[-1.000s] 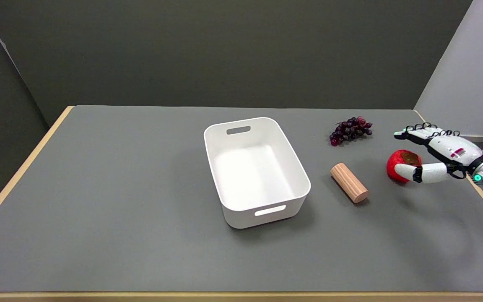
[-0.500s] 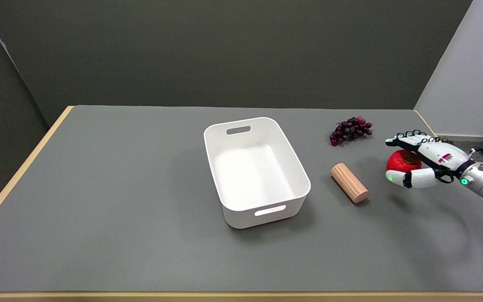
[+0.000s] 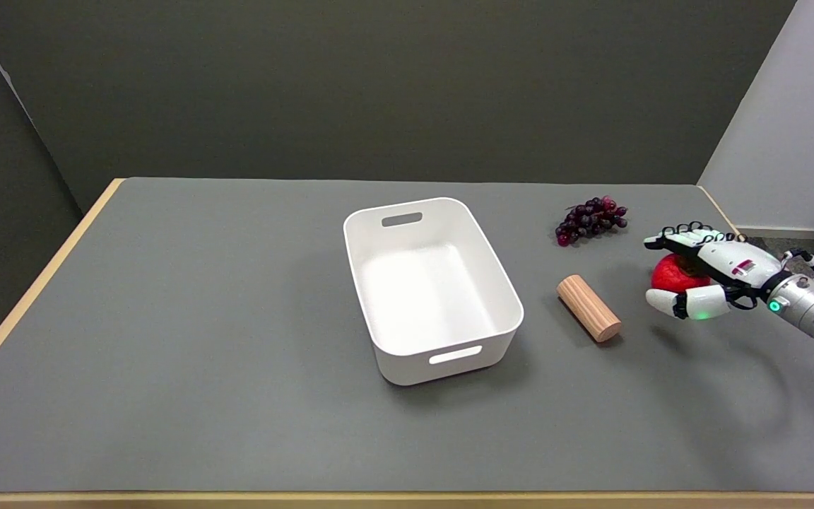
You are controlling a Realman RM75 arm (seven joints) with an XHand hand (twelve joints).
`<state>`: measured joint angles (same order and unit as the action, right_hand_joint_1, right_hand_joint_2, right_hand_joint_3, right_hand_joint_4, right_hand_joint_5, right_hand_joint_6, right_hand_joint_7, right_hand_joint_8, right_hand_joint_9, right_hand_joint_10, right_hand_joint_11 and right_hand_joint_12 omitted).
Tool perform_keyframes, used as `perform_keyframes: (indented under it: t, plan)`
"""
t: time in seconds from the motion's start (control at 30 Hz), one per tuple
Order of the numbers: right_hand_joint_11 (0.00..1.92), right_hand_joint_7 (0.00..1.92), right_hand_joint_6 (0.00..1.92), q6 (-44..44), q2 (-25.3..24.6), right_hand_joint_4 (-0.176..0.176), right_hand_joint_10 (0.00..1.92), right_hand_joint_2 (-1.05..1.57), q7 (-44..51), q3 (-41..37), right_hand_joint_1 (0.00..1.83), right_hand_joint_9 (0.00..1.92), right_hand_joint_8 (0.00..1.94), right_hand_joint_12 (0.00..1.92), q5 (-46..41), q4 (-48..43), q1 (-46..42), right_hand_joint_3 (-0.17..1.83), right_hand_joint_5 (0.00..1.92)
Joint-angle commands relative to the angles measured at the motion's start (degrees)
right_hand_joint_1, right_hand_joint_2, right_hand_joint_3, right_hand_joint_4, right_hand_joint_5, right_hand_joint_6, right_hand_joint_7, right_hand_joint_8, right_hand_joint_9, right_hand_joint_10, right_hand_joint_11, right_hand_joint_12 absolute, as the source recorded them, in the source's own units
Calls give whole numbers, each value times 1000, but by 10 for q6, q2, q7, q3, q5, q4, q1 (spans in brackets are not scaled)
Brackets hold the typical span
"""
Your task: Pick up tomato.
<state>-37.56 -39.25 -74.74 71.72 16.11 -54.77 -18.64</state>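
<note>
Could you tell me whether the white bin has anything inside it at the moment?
No, the white bin shows only its bare floor; the tomato sits on the table under the right hand.

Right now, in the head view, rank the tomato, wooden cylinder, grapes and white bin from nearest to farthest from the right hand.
1. Tomato: under the right hand.
2. Wooden cylinder: to its left in the picture.
3. Grapes: farther back; close call with the cylinder.
4. White bin: table centre.
</note>
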Motion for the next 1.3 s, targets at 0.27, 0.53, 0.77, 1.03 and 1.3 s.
perform_keyframes:
  t: [0.27,0.53,0.77,1.03,1.3]
  plan:
    - [-1,142,373,-6,0,56,498,548,1,9,340,-1,267,1036,3,28,8,820,176]
    - [-1,122,444,-6,1,68,523,561,4,5,597,6,317,1122,30,29,12,960,167]
    - [388,269,513,-12,-6,84,819,628,44,9,1024,282,317,1587,57,29,32,1020,277]
    - [670,632,1406,-47,-9,116,1162,1055,58,7,943,600,820,1760,51,42,53,568,514]
    - [763,842,1548,-103,-6,-119,1268,1196,58,-4,1172,821,1357,1921,-2,42,70,166,543]
